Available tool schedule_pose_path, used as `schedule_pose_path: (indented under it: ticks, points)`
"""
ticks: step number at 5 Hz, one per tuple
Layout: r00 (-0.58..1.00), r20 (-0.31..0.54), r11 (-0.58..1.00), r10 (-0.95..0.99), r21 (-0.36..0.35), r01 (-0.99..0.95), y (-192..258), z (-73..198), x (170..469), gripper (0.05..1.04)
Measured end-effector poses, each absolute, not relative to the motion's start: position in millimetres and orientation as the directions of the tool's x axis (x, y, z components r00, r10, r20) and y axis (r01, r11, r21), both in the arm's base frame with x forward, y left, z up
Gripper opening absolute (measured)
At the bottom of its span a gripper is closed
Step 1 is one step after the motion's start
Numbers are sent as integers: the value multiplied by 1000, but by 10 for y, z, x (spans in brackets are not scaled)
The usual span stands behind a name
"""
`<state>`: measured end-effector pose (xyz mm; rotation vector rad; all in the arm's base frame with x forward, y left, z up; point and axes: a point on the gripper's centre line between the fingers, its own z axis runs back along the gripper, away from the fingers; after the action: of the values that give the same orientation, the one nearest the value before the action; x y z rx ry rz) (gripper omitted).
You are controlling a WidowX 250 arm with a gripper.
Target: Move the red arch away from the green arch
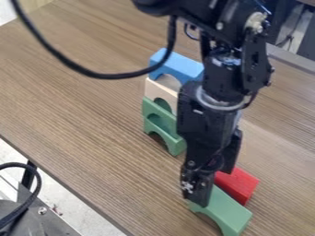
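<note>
The black gripper (201, 186) hangs down right of the view's middle, its lower end over the upper-left end of a green arch (228, 213). That arch lies low in the view, slanting down to the right. Just behind and to the right of it is the red arch (239, 184), close alongside. The gripper covers the red arch's upper-left part. Whether the gripper touches either piece cannot be made out.
Behind the gripper's left side stands a stack of arches: blue (179, 66) on top, cream (161, 92) below, then green ones (161, 120). A black cable loops across the upper left. The wooden table's (80, 101) front edge runs along the lower left.
</note>
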<state>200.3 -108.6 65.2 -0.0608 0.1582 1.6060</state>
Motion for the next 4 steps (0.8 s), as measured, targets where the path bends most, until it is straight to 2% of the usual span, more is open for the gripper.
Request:
schedule_pose_path:
  ticks: [1, 3, 4]
  points:
    - [-16, -139, 1, 990, 121, -993, -1133, 525, 2017, 998]
    - [12, -171, 43, 985, 180, -983, -1233, 492, 2221, 998]
    - [6, -190, 42, 982, 182, -982, -1234, 479, 2307, 997]
